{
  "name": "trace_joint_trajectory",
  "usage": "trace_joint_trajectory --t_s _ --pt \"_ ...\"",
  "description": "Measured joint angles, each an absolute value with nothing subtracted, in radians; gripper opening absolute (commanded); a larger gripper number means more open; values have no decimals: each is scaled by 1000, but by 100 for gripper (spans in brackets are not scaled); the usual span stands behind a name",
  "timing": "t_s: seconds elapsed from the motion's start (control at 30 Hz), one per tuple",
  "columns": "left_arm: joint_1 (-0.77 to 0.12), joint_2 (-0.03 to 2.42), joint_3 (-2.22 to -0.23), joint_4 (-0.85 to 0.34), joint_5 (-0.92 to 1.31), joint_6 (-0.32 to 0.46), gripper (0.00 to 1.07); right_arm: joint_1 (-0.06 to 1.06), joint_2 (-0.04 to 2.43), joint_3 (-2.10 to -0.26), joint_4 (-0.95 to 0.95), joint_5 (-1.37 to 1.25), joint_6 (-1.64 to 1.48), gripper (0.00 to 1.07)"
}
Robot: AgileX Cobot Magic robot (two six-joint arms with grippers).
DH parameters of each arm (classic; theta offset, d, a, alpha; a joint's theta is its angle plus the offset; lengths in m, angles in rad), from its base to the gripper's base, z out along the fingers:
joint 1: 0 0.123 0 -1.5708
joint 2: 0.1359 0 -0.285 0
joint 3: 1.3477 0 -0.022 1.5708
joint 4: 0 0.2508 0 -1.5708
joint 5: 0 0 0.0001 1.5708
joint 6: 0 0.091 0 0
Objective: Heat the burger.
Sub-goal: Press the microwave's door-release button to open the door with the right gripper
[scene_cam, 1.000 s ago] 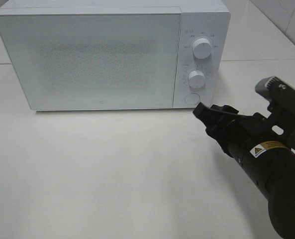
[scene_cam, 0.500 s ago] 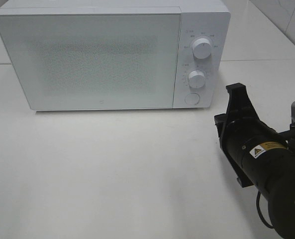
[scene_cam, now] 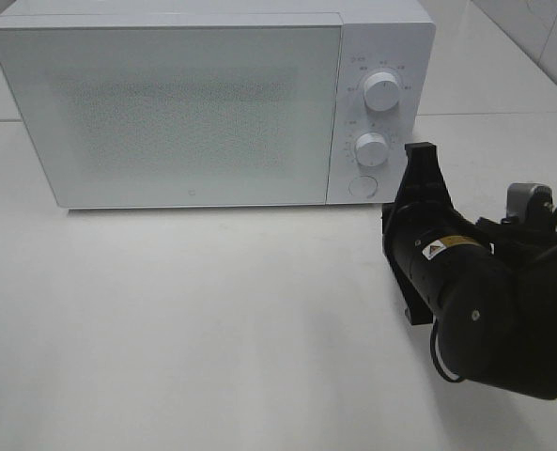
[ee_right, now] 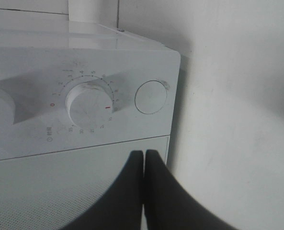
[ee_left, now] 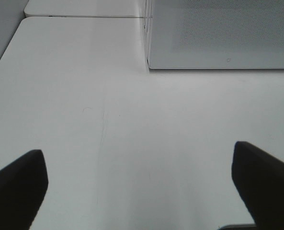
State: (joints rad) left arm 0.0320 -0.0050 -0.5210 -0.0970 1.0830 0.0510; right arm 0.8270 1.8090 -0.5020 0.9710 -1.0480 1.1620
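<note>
Burger nowhere in view; possibly behind the closed microwave [scene_cam: 165, 113] door, cannot tell. Right gripper [scene_cam: 419, 150] now rolled onto its side and pinched shut on nothing, tip brought in just right of the round button [scene_cam: 362, 186], likely readying a press. Left gripper [ee_left: 139, 167] spread wide, empty, above the table [ee_left: 84, 96]. Lower dial markings readable up close.
</note>
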Motion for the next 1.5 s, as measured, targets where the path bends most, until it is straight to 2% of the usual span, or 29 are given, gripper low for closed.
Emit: trace_joint_trajectory --t_s 0.77,1.5 --pt "32 -5 -521 -97 1083 51 99 671 2012 -739 843 -936 1205 0" --pt "32 -5 -521 -97 1083 51 99 622 2136 -872 814 -925 1231 0"
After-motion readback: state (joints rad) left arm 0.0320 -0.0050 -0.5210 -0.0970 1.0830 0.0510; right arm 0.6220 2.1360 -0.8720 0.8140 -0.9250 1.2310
